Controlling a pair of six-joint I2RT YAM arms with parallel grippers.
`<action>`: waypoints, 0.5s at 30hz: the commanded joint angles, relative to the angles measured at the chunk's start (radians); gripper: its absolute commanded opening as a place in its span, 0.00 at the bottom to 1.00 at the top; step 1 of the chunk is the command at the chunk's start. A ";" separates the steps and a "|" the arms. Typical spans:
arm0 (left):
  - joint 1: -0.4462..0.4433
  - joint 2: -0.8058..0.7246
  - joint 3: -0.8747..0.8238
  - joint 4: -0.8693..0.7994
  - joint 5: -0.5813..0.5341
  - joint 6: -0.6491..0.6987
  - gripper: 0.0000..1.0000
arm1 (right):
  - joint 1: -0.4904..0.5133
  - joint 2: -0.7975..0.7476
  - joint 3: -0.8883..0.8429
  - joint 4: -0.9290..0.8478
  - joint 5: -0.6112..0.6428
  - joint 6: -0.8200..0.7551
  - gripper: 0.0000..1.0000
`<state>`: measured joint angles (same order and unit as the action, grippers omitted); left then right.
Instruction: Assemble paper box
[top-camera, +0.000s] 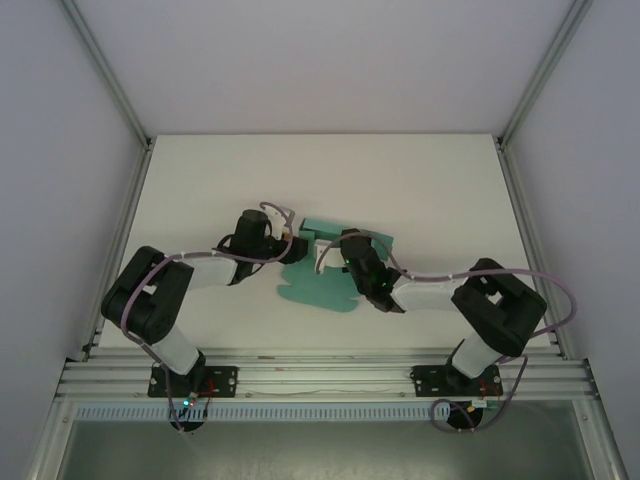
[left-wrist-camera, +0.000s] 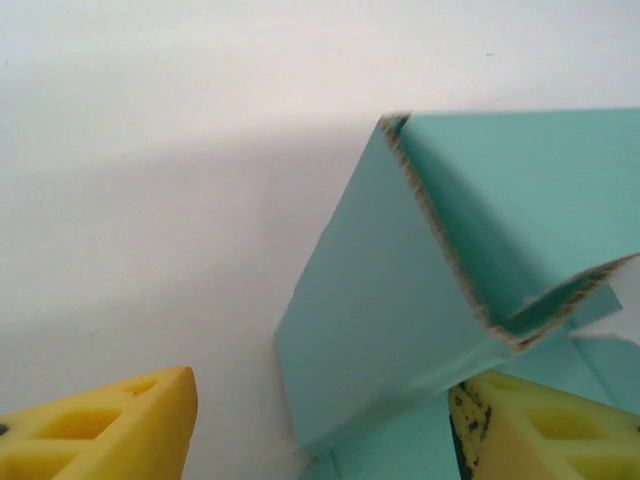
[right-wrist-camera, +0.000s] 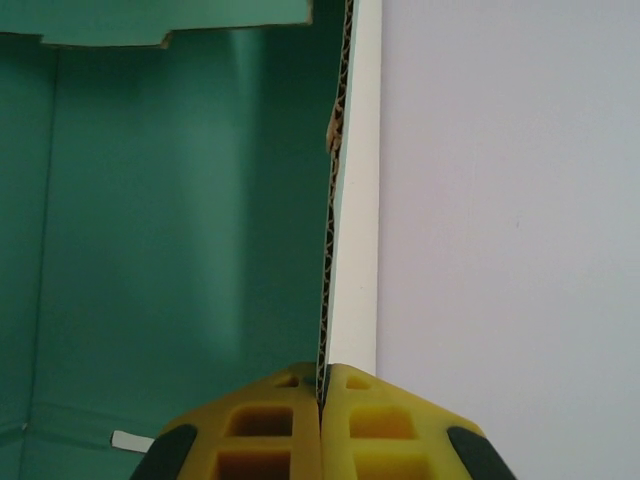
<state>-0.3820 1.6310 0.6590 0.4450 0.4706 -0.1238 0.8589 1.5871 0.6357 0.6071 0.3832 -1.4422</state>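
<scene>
Top view: paper box (top-camera: 318, 287) lies mid-table (top-camera: 420, 180), partly folded, a teal card sheet with flaps spread flat toward the near edge and some panels raised at the far side. Both arms reach in to it from either side.

Left gripper (top-camera: 288, 238) sits at the sheet's left far corner. Left wrist view: the left gripper (left-wrist-camera: 325, 400) has its jaws set wide apart, and a raised teal flap of the paper box (left-wrist-camera: 400, 300) stands tilted between them. The flap is folded at a corner, raw corrugated edge showing. One of the yellow fingers (left-wrist-camera: 120, 425) is clear of the card with bare table (left-wrist-camera: 150, 150) beside it. The other one sits low against the sheet under the flap's edge (contact there hard to judge). Nothing pinched.

Right gripper (top-camera: 335, 256) is over the middle of the sheet. Right wrist view: the right gripper (right-wrist-camera: 322, 385) is clamped tight on an upright wall of the paper box (right-wrist-camera: 180, 250), the thin edge running straight up from between the yellow pads. Teal inner face is to the left of the wall, its white outer face and white table (right-wrist-camera: 500, 250) to the right. A small white mark shows on the teal floor near the left pad.
</scene>
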 joint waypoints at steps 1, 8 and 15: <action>-0.004 0.007 0.008 0.120 -0.034 0.043 0.65 | 0.016 0.019 -0.017 -0.018 0.011 0.011 0.00; -0.045 0.051 0.039 0.152 -0.065 0.059 0.46 | 0.017 0.029 0.005 -0.044 0.001 0.056 0.00; -0.064 0.103 0.051 0.212 -0.136 0.030 0.30 | 0.020 0.008 0.021 -0.094 -0.019 0.104 0.00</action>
<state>-0.4408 1.7138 0.6910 0.5739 0.3923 -0.0841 0.8658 1.5963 0.6434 0.6025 0.3973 -1.3804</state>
